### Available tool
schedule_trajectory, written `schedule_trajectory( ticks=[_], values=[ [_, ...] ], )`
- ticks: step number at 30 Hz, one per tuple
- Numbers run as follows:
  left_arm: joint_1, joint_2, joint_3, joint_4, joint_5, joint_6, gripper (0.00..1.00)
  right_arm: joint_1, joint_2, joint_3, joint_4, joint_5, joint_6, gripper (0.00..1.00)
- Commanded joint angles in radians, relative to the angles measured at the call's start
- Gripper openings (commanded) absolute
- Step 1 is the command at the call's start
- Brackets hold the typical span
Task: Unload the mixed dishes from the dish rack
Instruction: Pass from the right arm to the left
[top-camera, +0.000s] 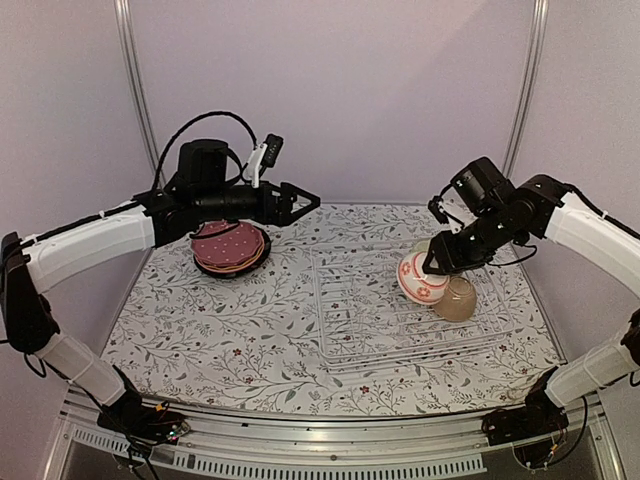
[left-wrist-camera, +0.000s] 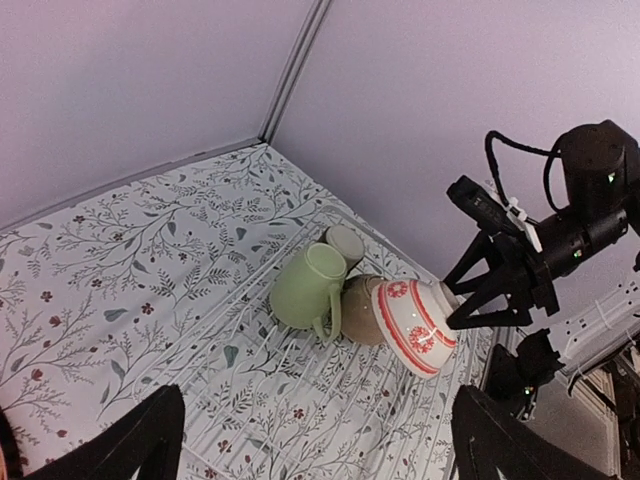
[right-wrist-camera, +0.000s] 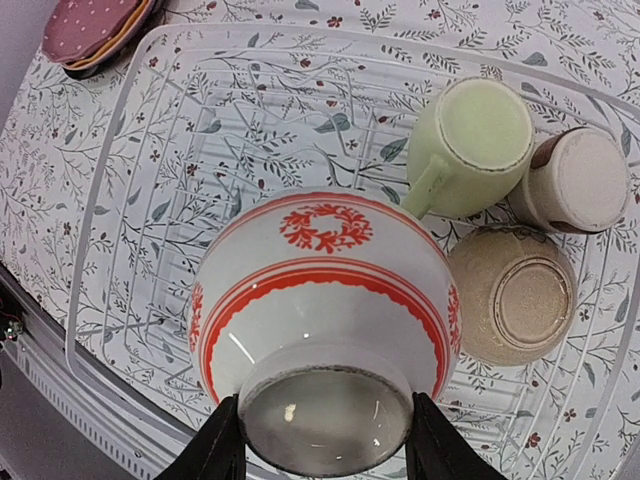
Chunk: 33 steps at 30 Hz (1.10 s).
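Right gripper (top-camera: 432, 268): clamped on the foot ring of the white-and-red patterned bowl (right-wrist-camera: 320, 290), one finger (right-wrist-camera: 225, 445) on each side of the foot.
Held bowl: tipped on its side over the right part of the dish rack (top-camera: 350, 330), foot toward the gripper and mouth away from it. Whether its rim touches the wires cannot be told.
Tan bowl (right-wrist-camera: 510, 305): upside down in the rack, just beside the held bowl.
Pale green cup (right-wrist-camera: 470, 145): in the rack beyond the held bowl, handle toward it.
Small grey-white cup (right-wrist-camera: 580, 180): against the green cup, near the rack's far right corner.
Plate stack (top-camera: 230, 247): on the floral tablecloth (top-camera: 200, 330), left of the rack and outside it, with the maroon dotted plate on top.
Left gripper (top-camera: 303, 203): fingers spread wide, nothing between them. It hangs above the cloth just right of the plate stack, well apart from the cups and bowls.
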Motion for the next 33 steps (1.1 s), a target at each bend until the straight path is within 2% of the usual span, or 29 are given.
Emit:
schedule_trajectory(
  ticks=[1,7,15,33],
  values=[
    [-0.024,0.034,-0.032,0.179,0.217,-0.087,0.93,-0.002,-0.022,0.076,0.086,-0.046,0.014,0.35],
    [-0.047,0.08,-0.037,0.301,0.335,-0.185,0.9,0.0,-0.019,0.12,0.14,-0.101,0.016,0.34],
    [-0.049,0.177,-0.043,0.557,0.487,-0.425,0.86,0.017,-0.01,0.19,0.179,-0.134,0.014,0.33],
    [-0.092,0.318,0.007,0.804,0.583,-0.673,0.72,0.058,-0.005,0.237,0.26,-0.185,0.012,0.33]
  ],
)
